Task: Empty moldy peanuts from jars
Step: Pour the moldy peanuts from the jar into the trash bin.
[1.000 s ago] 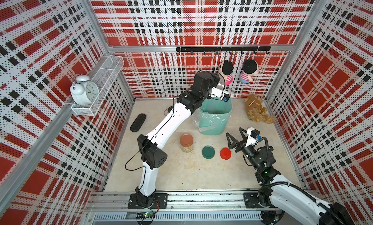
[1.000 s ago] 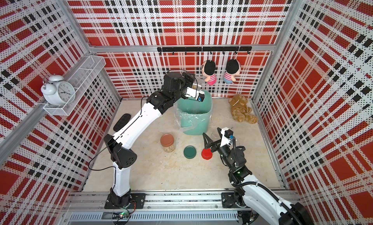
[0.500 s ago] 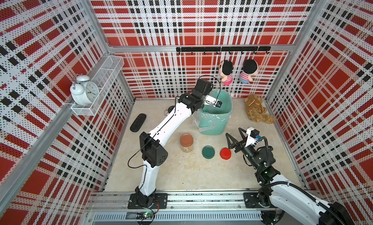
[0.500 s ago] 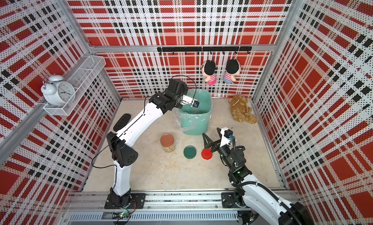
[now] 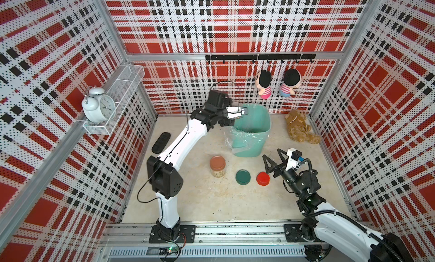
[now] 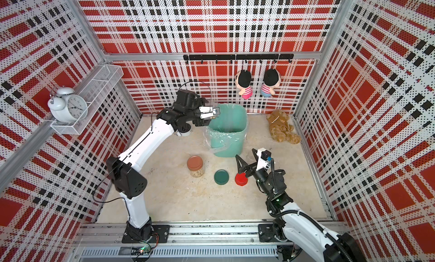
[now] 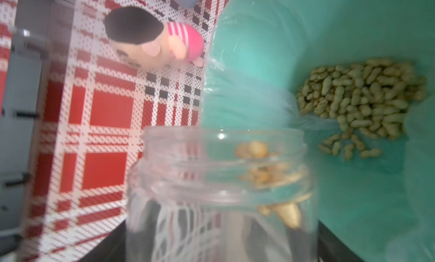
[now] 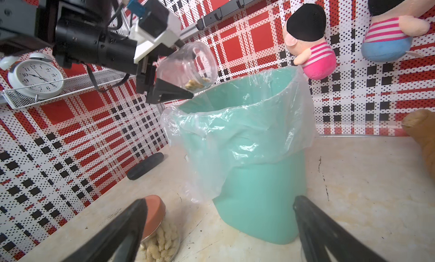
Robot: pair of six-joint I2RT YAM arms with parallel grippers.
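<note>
My left gripper (image 5: 237,112) is shut on a clear open jar (image 8: 187,65) and holds it tilted at the left rim of the teal bin (image 5: 253,143). A few moldy peanuts (image 7: 254,150) lie near the jar's mouth (image 7: 221,136), and a heap of peanuts (image 7: 360,103) lies in the lined bin. A jar with a terracotta lid (image 5: 217,165), part full of peanuts, stands upright on the floor. A green lid (image 5: 243,176) and a red lid (image 5: 263,178) lie beside it. My right gripper (image 5: 273,157) is open and holds nothing, just behind the red lid (image 6: 241,179).
A brown teddy bear (image 5: 299,129) lies at the back right. A black oblong object (image 5: 161,142) lies by the left wall. Two dolls (image 5: 264,84) hang on the back wall behind the bin. An alarm clock (image 5: 98,105) stands on a wire shelf.
My left gripper has drawn back leftward with the jar, from over the bin's opening to its left rim, and the wrist has turned. The right arm has not moved.
</note>
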